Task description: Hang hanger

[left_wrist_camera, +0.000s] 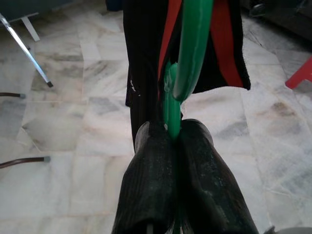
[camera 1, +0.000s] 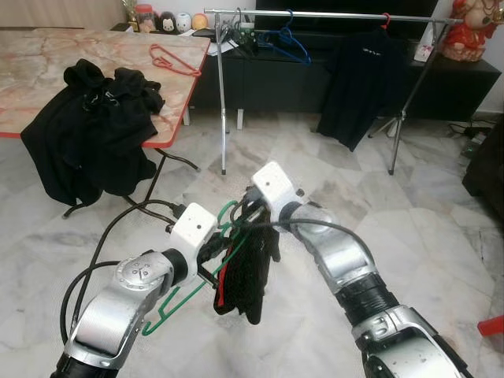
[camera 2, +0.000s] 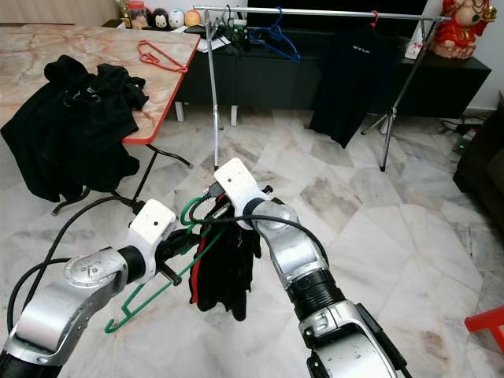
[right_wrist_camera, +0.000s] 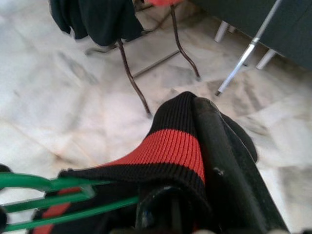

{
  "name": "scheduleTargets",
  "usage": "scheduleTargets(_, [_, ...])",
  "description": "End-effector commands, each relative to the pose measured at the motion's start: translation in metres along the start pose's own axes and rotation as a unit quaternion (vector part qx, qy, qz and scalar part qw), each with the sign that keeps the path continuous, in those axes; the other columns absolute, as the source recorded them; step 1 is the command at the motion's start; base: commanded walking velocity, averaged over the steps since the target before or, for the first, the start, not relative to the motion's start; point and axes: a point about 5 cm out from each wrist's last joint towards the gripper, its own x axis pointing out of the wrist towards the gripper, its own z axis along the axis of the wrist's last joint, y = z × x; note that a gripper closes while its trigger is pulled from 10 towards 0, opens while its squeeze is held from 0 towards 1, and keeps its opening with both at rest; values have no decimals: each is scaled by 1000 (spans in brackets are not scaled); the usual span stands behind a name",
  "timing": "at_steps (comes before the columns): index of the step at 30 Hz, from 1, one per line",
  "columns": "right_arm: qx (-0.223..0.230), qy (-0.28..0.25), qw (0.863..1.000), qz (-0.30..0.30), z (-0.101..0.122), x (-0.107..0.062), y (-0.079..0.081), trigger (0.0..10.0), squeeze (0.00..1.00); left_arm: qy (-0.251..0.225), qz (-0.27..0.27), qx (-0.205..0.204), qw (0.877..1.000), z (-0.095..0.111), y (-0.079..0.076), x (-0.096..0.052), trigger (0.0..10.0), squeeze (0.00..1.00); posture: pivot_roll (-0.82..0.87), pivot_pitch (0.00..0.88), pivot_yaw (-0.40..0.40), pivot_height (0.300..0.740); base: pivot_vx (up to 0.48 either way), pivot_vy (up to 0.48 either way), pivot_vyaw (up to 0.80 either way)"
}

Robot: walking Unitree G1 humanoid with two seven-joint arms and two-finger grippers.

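A green hanger is pinched at its neck by my left gripper, low in front of me above the floor. The left wrist view shows both fingers shut tight on the green wire. A black garment with a red stripe hangs down from the hanger and from my right gripper, which comes in from the right just above it. In the right wrist view its ribbed black-and-red collar lies stretched over my fingers, which are shut on it.
A metal clothes rail stands ahead with a blue hanger and a black T-shirt. At the left, a marble-top table carries a heap of black clothes and a red hanger. Something red is at the right.
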Motion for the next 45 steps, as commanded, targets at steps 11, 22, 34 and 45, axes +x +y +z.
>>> scheduleTargets(11, [175, -47, 980, 85, 11, -17, -2, 10000, 0, -27, 2, 6, 1000, 8, 3, 0, 10000, 0, 40, 27, -93, 716, 0, 0, 0])
scheduleTargets(22, [163, -70, 963, 205, 13, -39, 22, 10000, 0, -39, -28, 3, 999, 11, 0, -3, 10000, 0, 36, 30, -89, 716, 0, 0, 0])
scheduleTargets(34, [243, -94, 937, 233, 14, -64, 28, 10000, 0, -85, -16, -5, 996, 23, 3, -4, 10000, 0, 25, 35, -92, 716, 0, 0, 0])
scheduleTargets(45, [91, -19, 975, 204, -1, -94, 8, 10000, 0, -103, -17, -6, 995, 27, 4, -5, 10000, 0, 12, 37, -86, 716, 0, 0, 0])
